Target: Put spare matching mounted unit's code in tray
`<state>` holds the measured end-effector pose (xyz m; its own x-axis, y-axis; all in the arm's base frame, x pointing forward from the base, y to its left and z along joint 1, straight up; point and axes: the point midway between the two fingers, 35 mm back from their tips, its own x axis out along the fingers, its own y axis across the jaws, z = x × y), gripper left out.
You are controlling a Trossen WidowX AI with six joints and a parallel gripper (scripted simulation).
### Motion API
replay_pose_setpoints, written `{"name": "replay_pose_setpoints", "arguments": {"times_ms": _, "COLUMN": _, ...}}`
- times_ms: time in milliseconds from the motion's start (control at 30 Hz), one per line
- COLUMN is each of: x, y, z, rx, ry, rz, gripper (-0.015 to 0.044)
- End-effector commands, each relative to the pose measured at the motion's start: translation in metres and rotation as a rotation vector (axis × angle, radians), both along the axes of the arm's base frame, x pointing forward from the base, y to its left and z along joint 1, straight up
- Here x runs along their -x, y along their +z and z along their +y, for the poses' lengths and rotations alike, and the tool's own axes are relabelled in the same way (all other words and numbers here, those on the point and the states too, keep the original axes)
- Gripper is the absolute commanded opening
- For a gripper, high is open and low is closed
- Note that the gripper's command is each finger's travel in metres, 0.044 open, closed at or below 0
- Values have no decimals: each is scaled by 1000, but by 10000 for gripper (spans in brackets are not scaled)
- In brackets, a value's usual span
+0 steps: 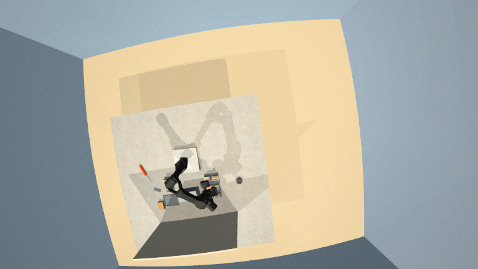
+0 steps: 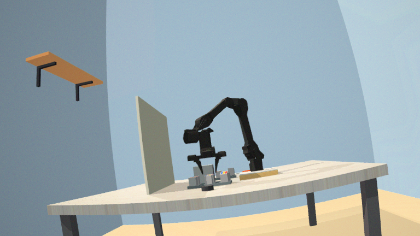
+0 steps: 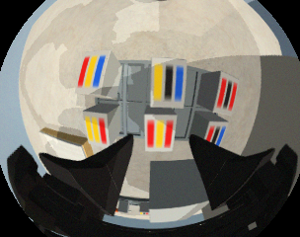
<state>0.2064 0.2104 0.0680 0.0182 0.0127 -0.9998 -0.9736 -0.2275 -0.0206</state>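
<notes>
Six pale spare blocks with striped codes stand in a grey rack (image 3: 134, 99) (image 2: 192, 187). The red-yellow-red block (image 3: 160, 132) is in the near row's middle, beside the yellow-yellow-red block (image 3: 96, 129) and the red-black-blue block (image 3: 216, 133). My gripper (image 3: 162, 138) (image 2: 209, 172) is open, pointing down, its fingertips apart on either side of the red-yellow-red block in the wrist view; contact cannot be told. The mounted unit's grey housing (image 3: 172, 180) stands beside the rack; its back code is hidden. The blue-grey tray (image 1: 171, 200) looks empty.
A tall upright board (image 1: 190, 234) (image 2: 155, 146) stands along one side. A black cylinder (image 1: 239, 180) (image 2: 207, 188) is near the rack. An orange block (image 1: 160, 205) is beside the tray; a screwdriver (image 1: 142, 169) lies farther off. A second rack is partly hidden by the arm.
</notes>
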Motion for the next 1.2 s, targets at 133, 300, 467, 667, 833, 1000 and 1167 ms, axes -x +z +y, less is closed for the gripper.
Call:
{"name": "replay_pose_setpoints", "arguments": {"times_ms": 133, "x": 1, "y": -15, "z": 0, "rx": 0, "ry": -1, "rz": 3, "gripper": 300}}
{"name": "replay_pose_setpoints", "arguments": {"times_ms": 300, "x": 1, "y": -23, "z": 0, "rx": 0, "ry": -1, "rz": 4, "gripper": 300}}
{"name": "replay_pose_setpoints", "arguments": {"times_ms": 467, "x": 1, "y": -32, "z": 0, "rx": 0, "ry": -1, "rz": 4, "gripper": 300}}
{"name": "replay_pose_setpoints", "arguments": {"times_ms": 667, "x": 2, "y": -41, "z": -1, "rx": 0, "ry": -1, "rz": 4, "gripper": 300}}
{"name": "replay_pose_setpoints", "arguments": {"times_ms": 833, "x": 2, "y": -42, "z": -1, "rx": 0, "ry": -1, "rz": 4, "gripper": 300}}
{"name": "replay_pose_setpoints", "arguments": {"times_ms": 1000, "x": 2, "y": -41, "z": -1, "rx": 2, "ry": 2, "rz": 2, "gripper": 247}}
{"name": "replay_pose_setpoints", "arguments": {"times_ms": 1167, "x": 2, "y": -41, "z": -1, "rx": 2, "ry": 2, "rz": 2, "gripper": 136}}
